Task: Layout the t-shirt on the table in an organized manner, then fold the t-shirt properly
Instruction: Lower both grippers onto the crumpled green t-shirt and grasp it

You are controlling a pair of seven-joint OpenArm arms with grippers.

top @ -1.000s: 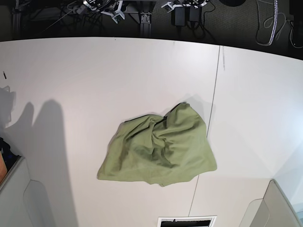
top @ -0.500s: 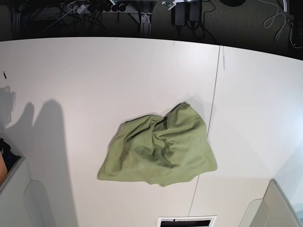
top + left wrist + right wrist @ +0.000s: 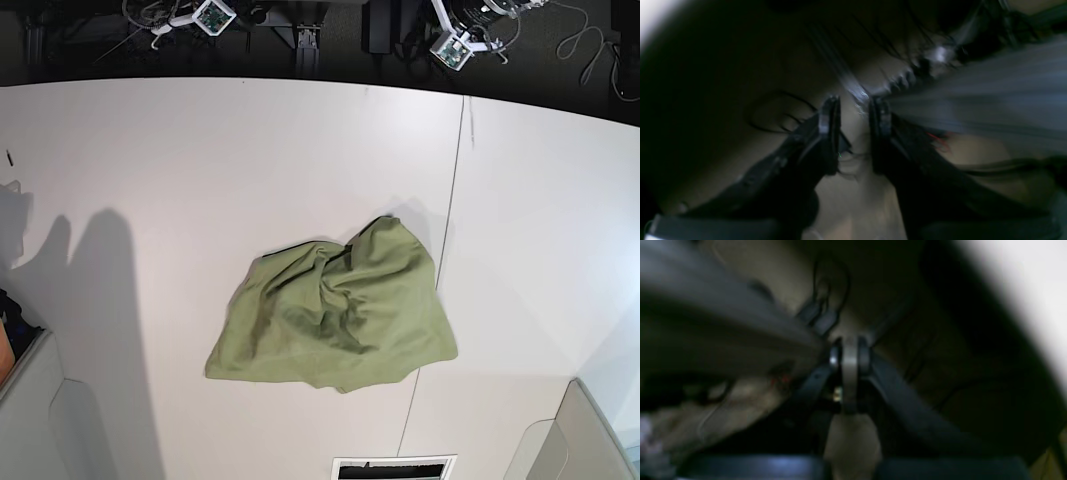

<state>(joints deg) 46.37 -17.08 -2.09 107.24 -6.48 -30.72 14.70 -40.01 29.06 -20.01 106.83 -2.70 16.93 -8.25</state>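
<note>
1. T-shirt (image 3: 335, 320), olive green, lies crumpled around the middle of my worktop (image 3: 200, 150), beside a seam.
2. My left end effector (image 3: 854, 133) stands narrowly parted, holding nothing.
3. My right end effector (image 3: 850, 356) is closed, empty.

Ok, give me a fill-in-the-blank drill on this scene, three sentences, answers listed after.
1. The t-shirt lies ____ on the table, not spread flat.
2. The shirt's colour is olive ____.
3. The left end effector holds ____ between its fingers.

Missing words: crumpled; green; nothing
</note>
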